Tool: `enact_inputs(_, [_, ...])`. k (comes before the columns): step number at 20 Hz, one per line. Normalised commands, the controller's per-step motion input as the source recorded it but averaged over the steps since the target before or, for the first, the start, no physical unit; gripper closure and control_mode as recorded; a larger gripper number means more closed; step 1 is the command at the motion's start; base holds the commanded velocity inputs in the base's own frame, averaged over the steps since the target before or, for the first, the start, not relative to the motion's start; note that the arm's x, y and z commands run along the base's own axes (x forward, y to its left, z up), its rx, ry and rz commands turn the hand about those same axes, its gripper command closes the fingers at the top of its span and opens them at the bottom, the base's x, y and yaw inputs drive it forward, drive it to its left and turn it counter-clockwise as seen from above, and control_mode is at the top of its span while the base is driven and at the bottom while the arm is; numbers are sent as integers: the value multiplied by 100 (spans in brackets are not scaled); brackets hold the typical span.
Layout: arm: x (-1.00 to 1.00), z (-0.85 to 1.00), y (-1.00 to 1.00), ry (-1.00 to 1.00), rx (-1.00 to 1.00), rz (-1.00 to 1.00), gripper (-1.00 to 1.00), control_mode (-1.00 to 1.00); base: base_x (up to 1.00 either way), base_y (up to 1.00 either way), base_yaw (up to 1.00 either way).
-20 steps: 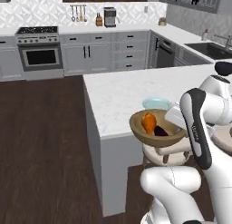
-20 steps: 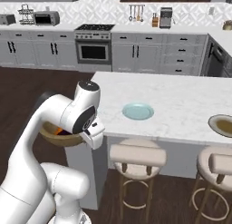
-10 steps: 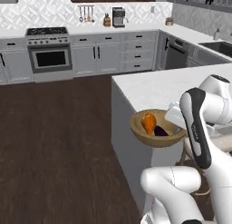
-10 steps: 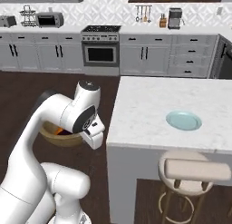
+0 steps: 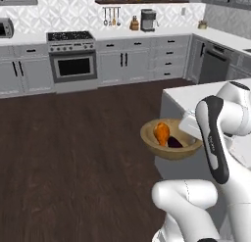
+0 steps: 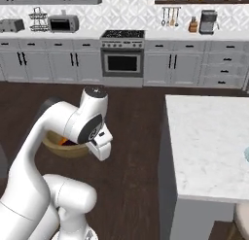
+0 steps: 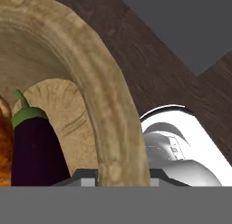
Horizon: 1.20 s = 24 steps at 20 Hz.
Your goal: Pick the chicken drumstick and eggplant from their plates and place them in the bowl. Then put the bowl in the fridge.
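Observation:
The light-brown wooden bowl (image 5: 166,147) hangs in the air over the dark floor, beside the island's corner. My gripper (image 7: 122,175) is shut on the bowl's thick rim (image 7: 111,100), one finger inside and one outside. In the bowl lie the orange-brown chicken drumstick (image 5: 161,132) and the dark purple eggplant (image 5: 175,143); in the hand view the eggplant (image 7: 31,148) lies beside the drumstick (image 7: 3,146). In the right base view my arm hides most of the bowl (image 6: 61,147). A sliver of the pale-blue plate (image 6: 246,154) shows at the island's right edge. The fridge is out of view.
The white marble island (image 6: 209,137) stands to my right, its corner (image 5: 184,94) close behind the bowl. A stove (image 5: 71,60) and grey cabinets (image 5: 125,64) line the back wall. Dark wood floor (image 5: 73,153) stretches wide to the left and ahead.
The whole scene has shifted: the base has driven away from the island, which has slid to the right. The bowl with both foods stays in the shut gripper.

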Motion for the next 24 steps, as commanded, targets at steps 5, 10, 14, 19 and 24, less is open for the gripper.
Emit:
enact_inputs(5, [0, 0, 0, 0, 0, 0, 100, 100, 100, 100, 0])
enact_inputs(10, [0, 0, 0, 0, 0, 0, 100, 100, 100, 84, 0])
enact_inputs(14, [0, 0, 0, 0, 0, 0, 100, 100, 100, 52, 0])
enact_inputs(19, [0, 0, 0, 0, 0, 0, 100, 100, 100, 45, 0])
enact_inputs(24, [0, 0, 0, 0, 0, 0, 100, 100, 100, 51, 7])
